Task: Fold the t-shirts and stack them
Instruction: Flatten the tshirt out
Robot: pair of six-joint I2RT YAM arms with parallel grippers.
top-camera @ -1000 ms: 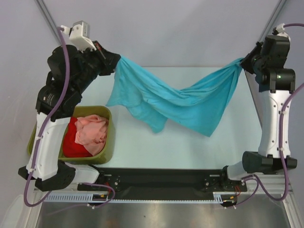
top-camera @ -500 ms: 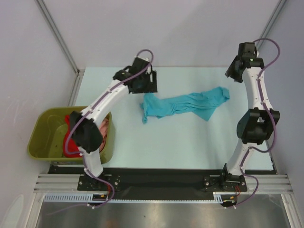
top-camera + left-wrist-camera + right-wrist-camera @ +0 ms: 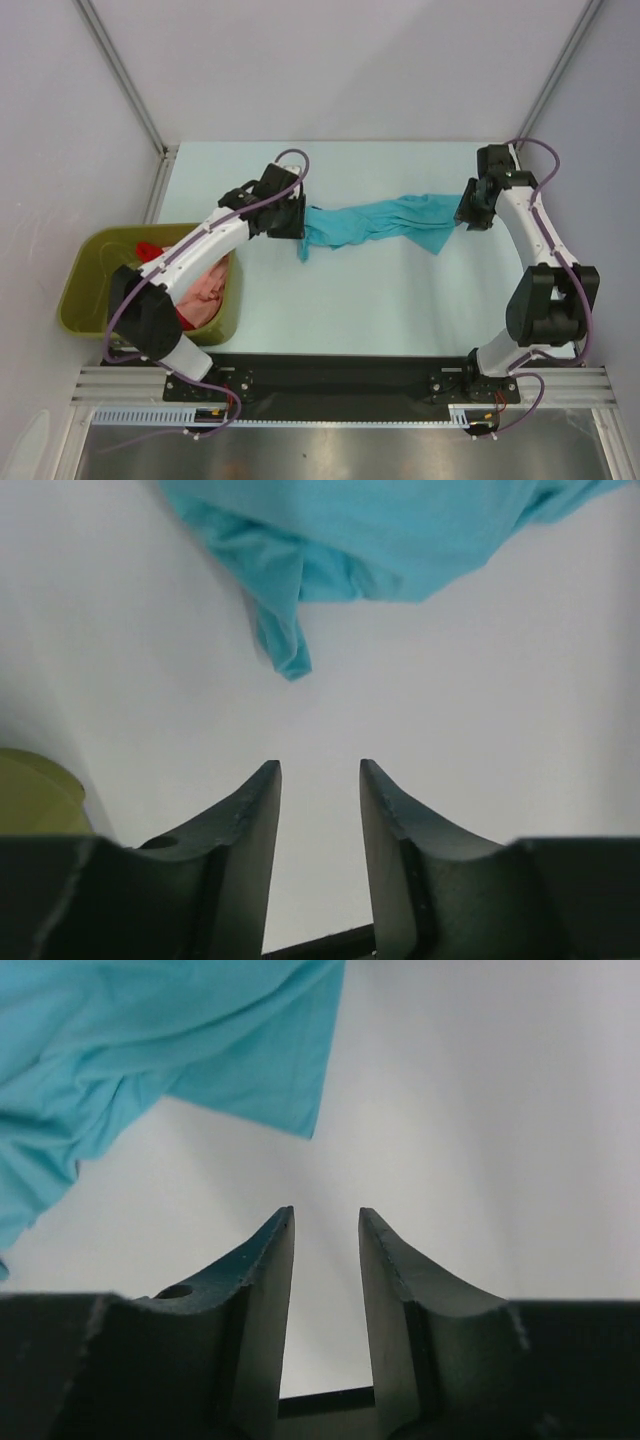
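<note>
Over the tub (image 3: 92, 285), left arm (image 3: 205, 240) half-hides probable shirts (image 3: 208, 292).

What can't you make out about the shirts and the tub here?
- Top view: the left arm covers much of the olive tub, hiding most of the pink shirt and red shirt.
- Top view: turquoise t-shirt is bunched; collar and sleeves indistinguishable.
- Left wrist view: top edge cuts off the t-shirt beyond the open left pincer.
- Right wrist view: top and left edges cut it off beyond the open right pincer.
</note>
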